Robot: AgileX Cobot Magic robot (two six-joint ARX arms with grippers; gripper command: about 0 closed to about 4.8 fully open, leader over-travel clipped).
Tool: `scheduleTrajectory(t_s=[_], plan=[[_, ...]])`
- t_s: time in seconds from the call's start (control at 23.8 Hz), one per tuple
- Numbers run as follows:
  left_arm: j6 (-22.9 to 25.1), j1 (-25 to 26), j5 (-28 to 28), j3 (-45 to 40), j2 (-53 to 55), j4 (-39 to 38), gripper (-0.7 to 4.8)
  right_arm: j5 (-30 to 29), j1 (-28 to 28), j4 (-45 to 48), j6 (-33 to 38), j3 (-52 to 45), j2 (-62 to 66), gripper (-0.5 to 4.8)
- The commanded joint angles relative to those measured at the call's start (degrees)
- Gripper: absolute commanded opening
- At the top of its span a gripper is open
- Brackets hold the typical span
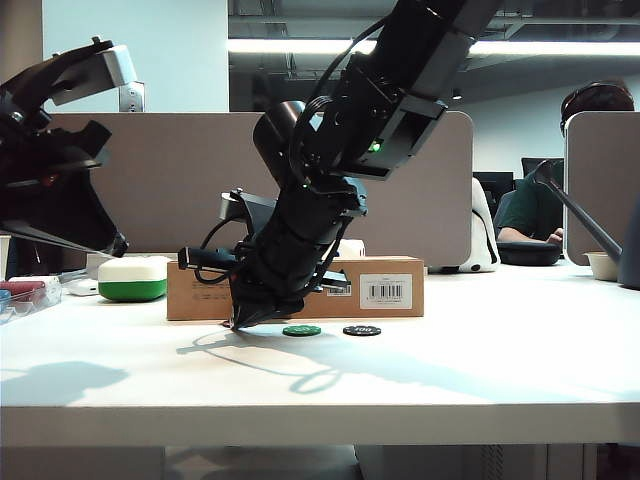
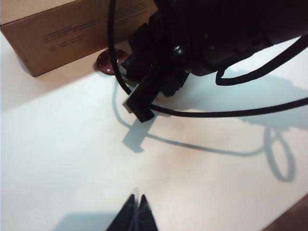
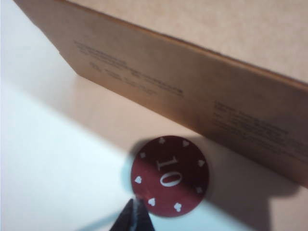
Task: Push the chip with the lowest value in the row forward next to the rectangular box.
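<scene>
Tabletop (image 1: 480, 380) white. Box (image 1: 385, 290) long, low, brown. Right gripper (image 3: 134, 214) clenched, tips on tabletop touching red chip (image 3: 170, 175) edge; red chip, marked 10, just beside box side. Left gripper (image 2: 136, 214) clenched, raised well left of box. Green chip (image 1: 301, 330), black chip (image 1: 361, 330) just before box.

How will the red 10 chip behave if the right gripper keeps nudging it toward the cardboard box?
The red 10 chip lies flat and thin, so it should slide, not roll or tip. The white table looks smooth, so it may skid easily or slip sideways off the closed tips of the right gripper. The cardboard box is close; it would probably stop there. The left gripper hovers clear.
</scene>
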Motion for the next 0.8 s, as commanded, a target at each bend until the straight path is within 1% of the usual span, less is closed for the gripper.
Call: scheduleTrajectory(t_s=[0.04, 0.17, 0.29, 0.8], plan=[[0.2, -0.1, 0.0, 0.2, -0.2, 0.7, -0.05, 0.7, 0.1, -3.2, -0.3, -0.4, 1.0, -0.06], [0.2, -0.1, 0.0, 0.2, -0.2, 0.7, -0.05, 1.0, 0.0, -3.1, -0.4, -0.4, 1.0, -0.06], [0.2, -0.1, 0.0, 0.2, -0.2, 0.7, -0.05, 2.6, -0.1, -2.6, -0.6, -0.4, 1.0, -0.06], [0.2, -0.1, 0.0, 0.2, -0.2, 0.7, -0.05, 1.9, -0.2, -2.3, -0.5, -0.3, 0.6, -0.06]])
